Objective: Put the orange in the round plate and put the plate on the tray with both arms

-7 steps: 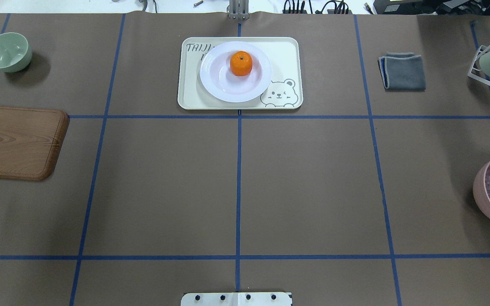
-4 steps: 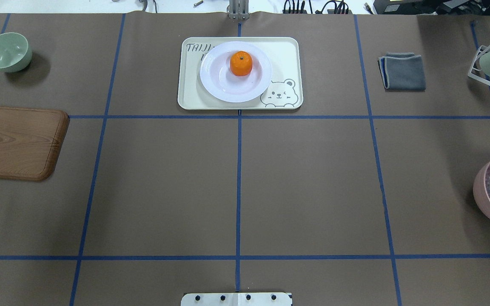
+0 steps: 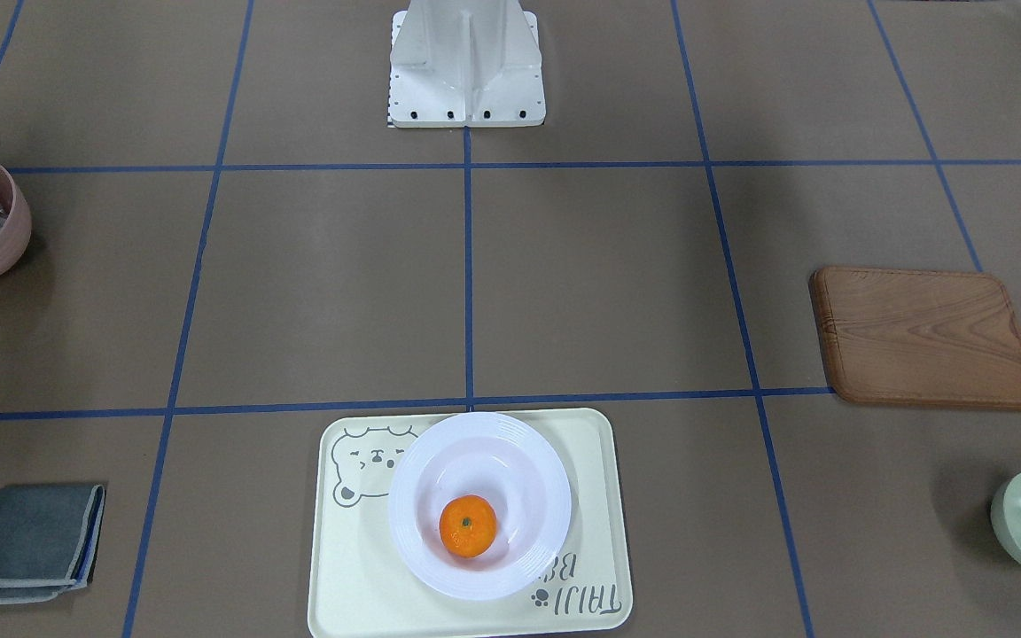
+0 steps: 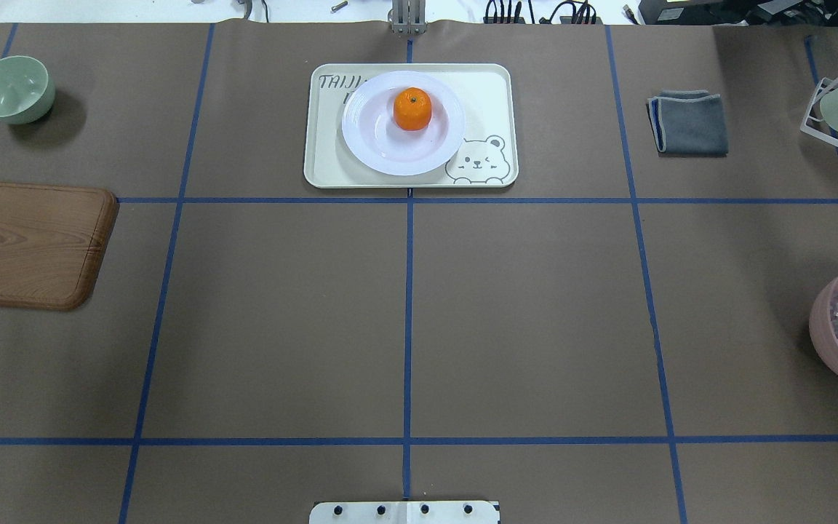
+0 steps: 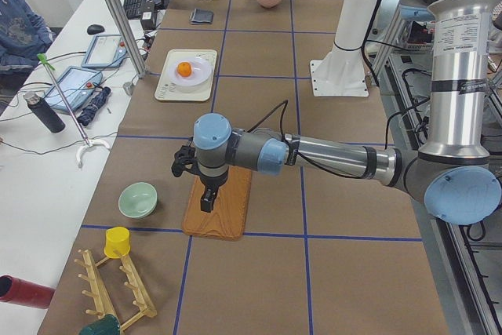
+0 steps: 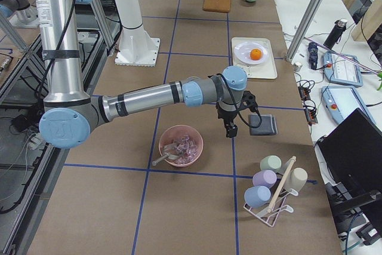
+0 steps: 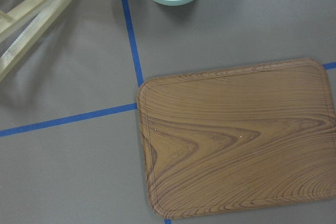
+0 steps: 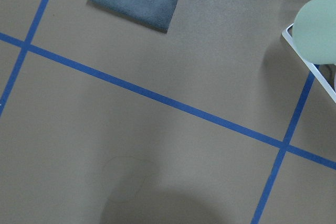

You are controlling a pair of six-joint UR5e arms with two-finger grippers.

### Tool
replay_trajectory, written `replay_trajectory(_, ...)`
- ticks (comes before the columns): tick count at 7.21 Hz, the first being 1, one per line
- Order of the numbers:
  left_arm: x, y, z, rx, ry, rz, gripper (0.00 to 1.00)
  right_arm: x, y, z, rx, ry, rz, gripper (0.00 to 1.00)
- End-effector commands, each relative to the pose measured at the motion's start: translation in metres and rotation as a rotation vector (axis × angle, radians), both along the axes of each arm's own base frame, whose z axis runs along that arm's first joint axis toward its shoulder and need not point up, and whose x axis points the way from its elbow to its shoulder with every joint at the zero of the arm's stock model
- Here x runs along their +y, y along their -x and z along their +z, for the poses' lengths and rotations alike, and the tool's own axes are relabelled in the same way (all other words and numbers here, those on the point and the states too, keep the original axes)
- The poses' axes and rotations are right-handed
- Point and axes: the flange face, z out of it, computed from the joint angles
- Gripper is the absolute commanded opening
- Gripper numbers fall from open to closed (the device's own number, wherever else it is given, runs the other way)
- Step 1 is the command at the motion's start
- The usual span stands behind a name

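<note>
Exterior left view: your left gripper (image 5: 205,196) hangs over the brown rectangular wooden board (image 5: 227,213). In the exterior right view the right gripper (image 6: 231,128) hangs beside the folded grey cloth (image 6: 263,125). Both pincers are wide apart. The cream rectangular tray (image 4: 490,91) carries the white round deep plate (image 4: 369,149), with the small orange mandarin (image 4: 412,109) inside it. The task appears complete. Risk: a low sweep across the tray could clip the plate's rim and roll the fruit out.

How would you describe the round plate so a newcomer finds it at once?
Find the cream tray with the bear drawing, at the table's far middle in the overhead view. On it lies the round plate, white with a wide ridged rim, holding the orange. Unlike the green bowl and pink bowl at the table's sides, it is white and sits on the tray.
</note>
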Motion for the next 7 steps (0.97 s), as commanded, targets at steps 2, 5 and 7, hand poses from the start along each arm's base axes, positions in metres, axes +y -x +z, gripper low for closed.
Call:
replay_trajectory(2,0.0015,-0.0066,0.0009,0.007,-0.006,0.018,0.98,0.0046,0.002,0.0113,0.047,0.01,-0.001,1.0)
replay_trajectory(5,0.0008,-0.0083,-0.0006,0.009,-0.009,0.021,0.98,0.0106,0.0003,0.0135,0.045,0.02,-0.001,1.0)
replay_trajectory(7,0.0006,-0.0083,-0.0027,0.01,-0.018,0.022,0.98,0.0107,0.0004,0.0134,0.044,0.021,0.0,1.0)
